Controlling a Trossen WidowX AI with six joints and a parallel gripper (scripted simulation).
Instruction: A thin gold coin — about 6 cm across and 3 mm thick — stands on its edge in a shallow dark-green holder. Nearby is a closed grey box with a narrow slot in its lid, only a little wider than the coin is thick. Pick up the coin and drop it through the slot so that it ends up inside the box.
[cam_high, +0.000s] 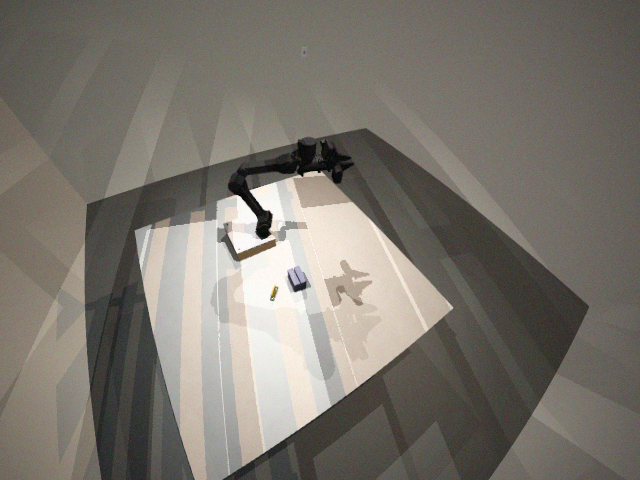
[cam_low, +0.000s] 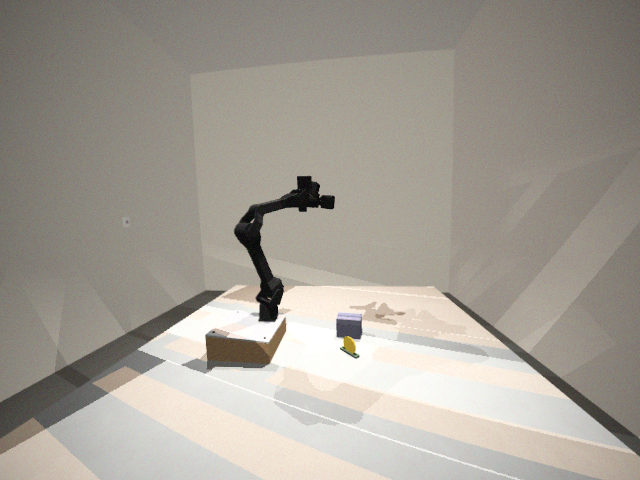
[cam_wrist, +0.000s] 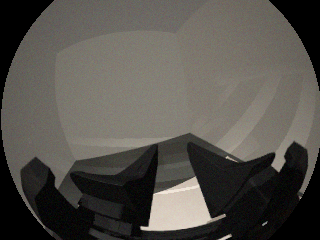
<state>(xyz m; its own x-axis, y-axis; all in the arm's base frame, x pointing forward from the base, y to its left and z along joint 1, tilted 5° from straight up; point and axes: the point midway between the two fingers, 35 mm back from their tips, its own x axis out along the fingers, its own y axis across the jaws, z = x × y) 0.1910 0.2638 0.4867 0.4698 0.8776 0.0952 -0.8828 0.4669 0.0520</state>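
The gold coin (cam_high: 273, 292) stands on its edge in the dark-green holder (cam_low: 350, 353) on the mat; it also shows in the exterior view (cam_low: 349, 344). The closed grey box (cam_high: 296, 278) with a slot in its lid stands just behind it and shows in the exterior view too (cam_low: 348, 324). My gripper (cam_high: 345, 165) (cam_low: 330, 201) is high in the air, far above and behind both, pointing out sideways. In the wrist view the fingers stand partly apart with nothing between them, and only wall and floor show beyond.
The arm's base sits on a brown block with a white top (cam_high: 250, 243), left of the coin and box (cam_low: 245, 343). A dark floor band surrounds the pale striped mat.
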